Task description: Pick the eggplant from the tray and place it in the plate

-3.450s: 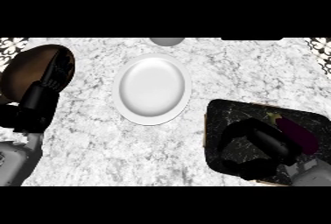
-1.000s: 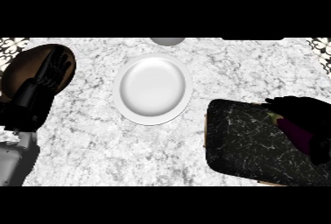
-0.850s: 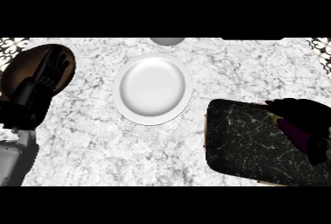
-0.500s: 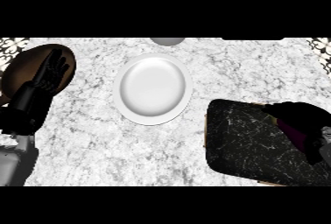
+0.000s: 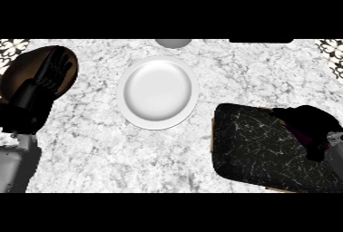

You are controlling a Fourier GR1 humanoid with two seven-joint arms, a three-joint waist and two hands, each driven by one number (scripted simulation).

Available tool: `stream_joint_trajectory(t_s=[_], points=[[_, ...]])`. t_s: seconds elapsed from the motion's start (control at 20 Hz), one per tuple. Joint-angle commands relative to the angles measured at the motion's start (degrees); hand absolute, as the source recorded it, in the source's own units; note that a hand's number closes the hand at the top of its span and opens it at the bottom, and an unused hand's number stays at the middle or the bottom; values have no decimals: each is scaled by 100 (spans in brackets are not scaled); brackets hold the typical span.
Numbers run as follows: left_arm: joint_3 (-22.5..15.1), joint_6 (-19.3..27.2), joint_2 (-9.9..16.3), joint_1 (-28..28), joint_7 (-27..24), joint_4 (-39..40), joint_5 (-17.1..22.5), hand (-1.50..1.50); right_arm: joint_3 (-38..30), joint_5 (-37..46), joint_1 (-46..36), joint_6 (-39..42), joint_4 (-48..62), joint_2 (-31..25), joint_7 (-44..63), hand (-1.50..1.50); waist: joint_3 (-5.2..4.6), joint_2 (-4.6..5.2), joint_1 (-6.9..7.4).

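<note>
Right hand (image 5: 309, 121) sits curled over the dark purple eggplant (image 5: 309, 137) at the right end of the black marbled tray (image 5: 258, 147); you cannot see how fully it clasps. Lift straight up before swinging left, clearing the tray's rim. Open grey marble worktop (image 5: 100, 149) lies between tray and white oval plate (image 5: 157, 92). Left hand (image 5: 50, 74) rests open, far left.
</note>
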Motion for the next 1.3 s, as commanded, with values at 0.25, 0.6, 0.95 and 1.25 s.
stream_joint_trajectory(t_s=[0.25, 0.6, 0.95, 1.25], points=[[162, 48, 0, 265, 41, -156, -31, 0, -1193, -214, 664, -968, -23, 829, 1834, 150, 45, -53, -328], [418, 167, 107, 600, 38, -177, -35, 0, -2115, -136, 1731, -1927, -1176, 1553, 4203, 150, 14, -191, -719], [308, 38, 65, 449, -22, -142, -50, 0, -1117, 551, 2458, -2044, -4104, 2709, 5694, 150, 21, -78, -412], [216, -43, 0, 308, -5, -133, -57, 0, 210, 1359, 2307, -1901, -5875, 3230, 6191, 150, 36, -21, -171]])
